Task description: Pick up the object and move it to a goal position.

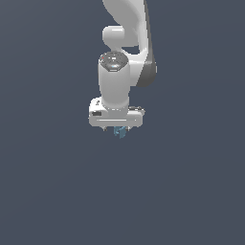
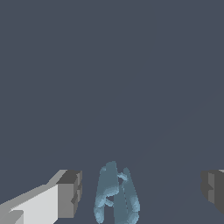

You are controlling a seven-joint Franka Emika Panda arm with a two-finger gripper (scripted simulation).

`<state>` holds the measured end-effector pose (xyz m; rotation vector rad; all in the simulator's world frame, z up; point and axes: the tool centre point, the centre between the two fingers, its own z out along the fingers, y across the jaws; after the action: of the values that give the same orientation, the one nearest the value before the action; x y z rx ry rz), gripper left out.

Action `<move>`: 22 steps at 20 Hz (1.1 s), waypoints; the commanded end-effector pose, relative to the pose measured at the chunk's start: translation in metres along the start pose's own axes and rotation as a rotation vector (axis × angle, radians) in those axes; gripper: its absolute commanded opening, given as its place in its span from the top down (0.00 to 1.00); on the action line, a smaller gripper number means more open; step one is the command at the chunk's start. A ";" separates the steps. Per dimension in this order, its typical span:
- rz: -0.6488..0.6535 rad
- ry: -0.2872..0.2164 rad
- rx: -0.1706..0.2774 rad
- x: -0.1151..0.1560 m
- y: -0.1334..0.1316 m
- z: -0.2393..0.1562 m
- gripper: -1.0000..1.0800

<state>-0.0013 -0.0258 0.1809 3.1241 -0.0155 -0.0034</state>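
**Gripper spread wide around the teal piece, no contact visible**

Exterior view: the white Panda arm (image 1: 125, 28) hangs straight down mid-frame against plain dark grey-blue. The white gripper hand (image 1: 116, 115) is side-on to the camera. The gripper (image 1: 119, 130) tips are mostly hidden under the hand, so finger spacing is not readable from here. The teal-blue object (image 1: 119, 131) pokes out just below the hand, slightly toward the exterior view's right of the hand's centre. It's much narrower than the hand. Only a small bit shows. Can't tell from this view whether it rests on anything.

Wrist view: jaws are wide apart. One finger (image 2: 68, 194) shows a white body with a dark grey pad; the other finger (image 2: 213, 189) shows only its dark pad at the frame edge. The object (image 2: 116, 197) sits between them, oblong, ribbed and lumpy, translucent teal. It's nearer the white-bodied finger than the other, with a clear gap of background on both sides. Neither pad touches it, so nothing is gripped.

Background in both views is a uniform dark surface, no visible edges.
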 end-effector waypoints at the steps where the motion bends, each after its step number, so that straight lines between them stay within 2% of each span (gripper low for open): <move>1: 0.000 0.000 0.000 0.000 0.000 0.000 0.04; 10: -0.020 0.021 -0.006 0.003 0.013 -0.005 0.04; 22: -0.050 0.020 -0.005 0.000 0.012 -0.003 0.04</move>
<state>-0.0002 -0.0377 0.1847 3.1182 0.0467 0.0272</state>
